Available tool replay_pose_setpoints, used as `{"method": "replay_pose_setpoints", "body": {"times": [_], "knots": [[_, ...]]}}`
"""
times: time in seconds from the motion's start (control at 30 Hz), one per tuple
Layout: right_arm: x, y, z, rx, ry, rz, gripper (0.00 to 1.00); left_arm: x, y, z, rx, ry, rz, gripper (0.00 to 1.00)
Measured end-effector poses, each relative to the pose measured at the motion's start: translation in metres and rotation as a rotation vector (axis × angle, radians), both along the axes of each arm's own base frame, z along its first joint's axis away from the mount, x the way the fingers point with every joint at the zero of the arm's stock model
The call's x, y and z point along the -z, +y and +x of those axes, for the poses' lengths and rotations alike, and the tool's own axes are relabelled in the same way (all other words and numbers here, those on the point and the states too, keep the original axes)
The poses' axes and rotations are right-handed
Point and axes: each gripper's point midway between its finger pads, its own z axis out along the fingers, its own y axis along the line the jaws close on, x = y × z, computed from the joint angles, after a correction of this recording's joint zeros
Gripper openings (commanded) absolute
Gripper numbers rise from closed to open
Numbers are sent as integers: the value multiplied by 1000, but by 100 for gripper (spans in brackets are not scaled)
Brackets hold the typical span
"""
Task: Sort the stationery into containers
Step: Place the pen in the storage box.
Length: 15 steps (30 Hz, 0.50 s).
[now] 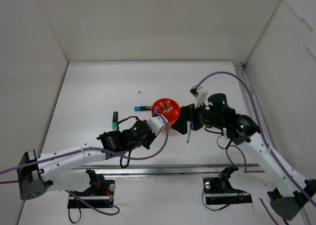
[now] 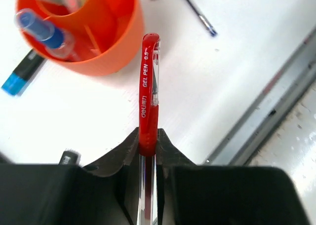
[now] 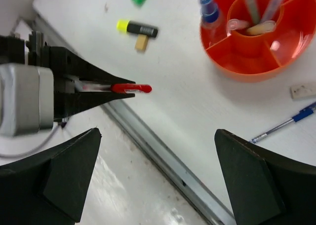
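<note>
Pinching red pen [image 2: 149,82] in left gripper [image 2: 148,138], bottom centre of left wrist view, cap end near tub [image 2: 118,42] at upper left. Spread wide at right gripper [image 3: 158,133], lower corners of its view.

We see a white table [image 1: 98,82] boxed in by plain white walls: a back wall [image 1: 158,22] along the table's far edge, and a left wall [image 1: 29,77] and a right wall [image 1: 286,62] at its sides. A grey metal rail [image 1: 163,169] runs along the table's near edge, and a second rail [image 1: 242,77] runs up its right edge. A small dark speck [image 1: 139,92] lies on the table toward its far edge.
</note>
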Motion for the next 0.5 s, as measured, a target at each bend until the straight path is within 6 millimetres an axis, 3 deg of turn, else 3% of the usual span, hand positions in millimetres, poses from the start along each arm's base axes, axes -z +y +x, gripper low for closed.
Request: {"method": "replay_pose_setpoints", "body": {"times": [0.17,0.37,0.5], "knots": [[-2,-12,12,254,-99,194,98,-8,6,13,-95,-17,-74,0],[16,28,30,314,-66,326,98,-30,-4,17,-104,-47,-188,0],[16,53,38,313,-49,411,98,-34,-9,18,-101,-50,-214,0]]}}
